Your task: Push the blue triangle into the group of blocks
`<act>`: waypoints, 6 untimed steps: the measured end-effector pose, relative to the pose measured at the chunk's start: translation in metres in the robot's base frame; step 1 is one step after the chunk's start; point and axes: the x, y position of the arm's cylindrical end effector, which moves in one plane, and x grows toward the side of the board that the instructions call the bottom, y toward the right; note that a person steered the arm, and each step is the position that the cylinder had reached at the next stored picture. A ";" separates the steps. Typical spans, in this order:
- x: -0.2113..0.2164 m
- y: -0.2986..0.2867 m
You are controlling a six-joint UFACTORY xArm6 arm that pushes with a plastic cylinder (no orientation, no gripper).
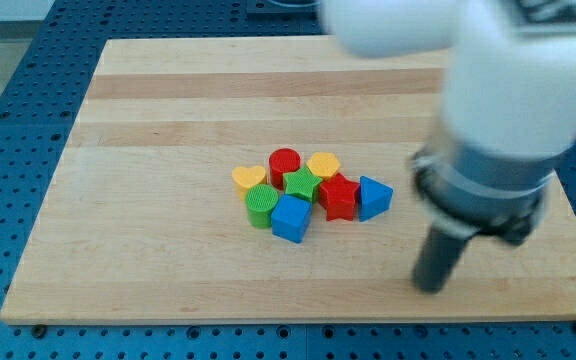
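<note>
The blue triangle (373, 196) lies at the right end of the group of blocks, touching the red star (339, 196). The group holds a red cylinder (285, 164), a yellow hexagon (323, 165), a yellow heart (249, 179), a green star (301, 184), a green cylinder (261, 205) and a blue cube (291, 218). My tip (430, 286) is blurred, to the lower right of the blue triangle and apart from it.
The wooden board (168, 120) lies on a blue perforated table (8, 90). The white arm body (508, 80) fills the view's upper right and hides part of the board's right side.
</note>
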 end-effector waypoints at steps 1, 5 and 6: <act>-0.068 0.010; -0.099 -0.006; -0.098 -0.030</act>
